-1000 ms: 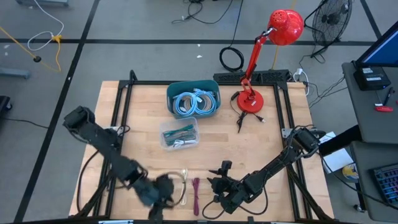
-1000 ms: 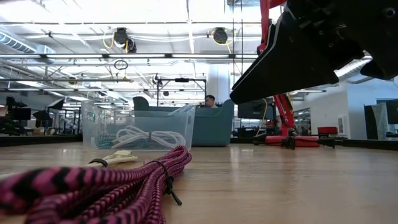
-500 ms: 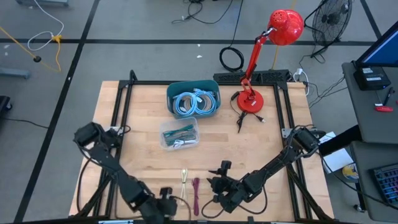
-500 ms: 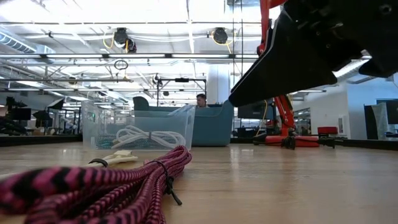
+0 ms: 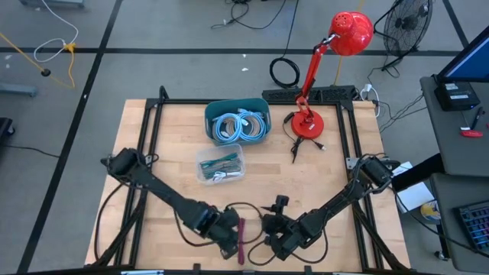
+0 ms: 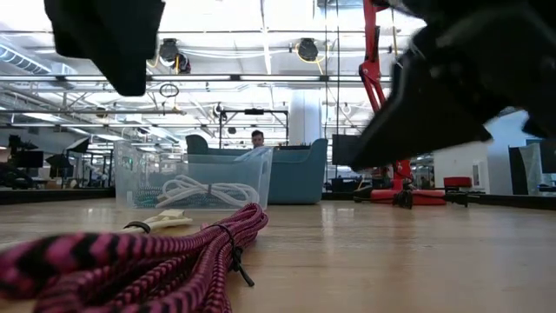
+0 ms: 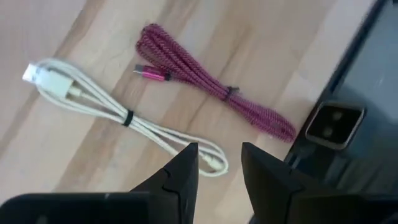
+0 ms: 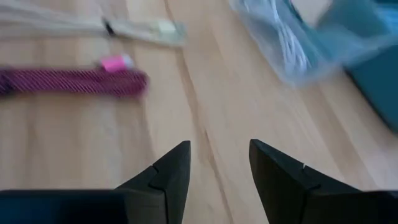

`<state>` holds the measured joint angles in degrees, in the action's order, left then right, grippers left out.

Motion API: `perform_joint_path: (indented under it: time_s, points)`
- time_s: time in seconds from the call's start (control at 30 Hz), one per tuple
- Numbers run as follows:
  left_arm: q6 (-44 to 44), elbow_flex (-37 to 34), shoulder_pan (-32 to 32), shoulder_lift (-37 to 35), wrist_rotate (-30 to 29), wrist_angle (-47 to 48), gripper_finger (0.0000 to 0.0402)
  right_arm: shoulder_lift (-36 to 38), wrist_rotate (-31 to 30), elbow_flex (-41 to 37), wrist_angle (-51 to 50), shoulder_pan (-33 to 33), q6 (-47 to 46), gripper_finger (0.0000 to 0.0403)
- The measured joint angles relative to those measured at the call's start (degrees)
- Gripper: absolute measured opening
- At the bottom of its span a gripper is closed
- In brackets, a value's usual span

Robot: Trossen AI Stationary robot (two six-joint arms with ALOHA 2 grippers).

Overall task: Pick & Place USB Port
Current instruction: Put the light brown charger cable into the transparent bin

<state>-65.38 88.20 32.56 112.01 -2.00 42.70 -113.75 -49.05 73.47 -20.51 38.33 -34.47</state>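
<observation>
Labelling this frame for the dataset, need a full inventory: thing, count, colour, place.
Pink cable: 1, pink braided, bundled, near table edge, beside the white one.
White cable: 1, white, bundled, near edge.
Clear bin: 1, clear plastic, table middle, holds green and white cables.
Teal bin: 1, teal, far side of the table, holds coiled light blue cables.
Lamp: 1, red, far right of the table.
Table: 1, light wood, black frame.
Fan: 1, black, on the floor beyond the table.
Person: 1, far behind the bins in the low view.
Left gripper: 1, dark, open, above the two loose cables.
Right gripper: 1, dark, open, over bare wood near edge.
</observation>
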Motion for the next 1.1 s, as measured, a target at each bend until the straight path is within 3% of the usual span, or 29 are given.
perform_joint_path:
  time_s: [0.23,0.53,1.1]
  points:
    - [-9.41,-0.02,-3.49,0.0,4.71,1.09,0.0124,0.0,-0.09,-0.04,-12.55,0.02,-13.08,0.0155]
    - [-9.9,-0.11,-7.41,1.69,8.29,13.2,0.0124,0.0,-0.13,-0.04,-11.48,0.04,-12.48,0.0155]
    - [-5.17,-0.09,-6.89,9.19,13.84,6.72,0.0124,0.0,-0.15,-0.04,-11.0,0.03,-12.4,0.0155]
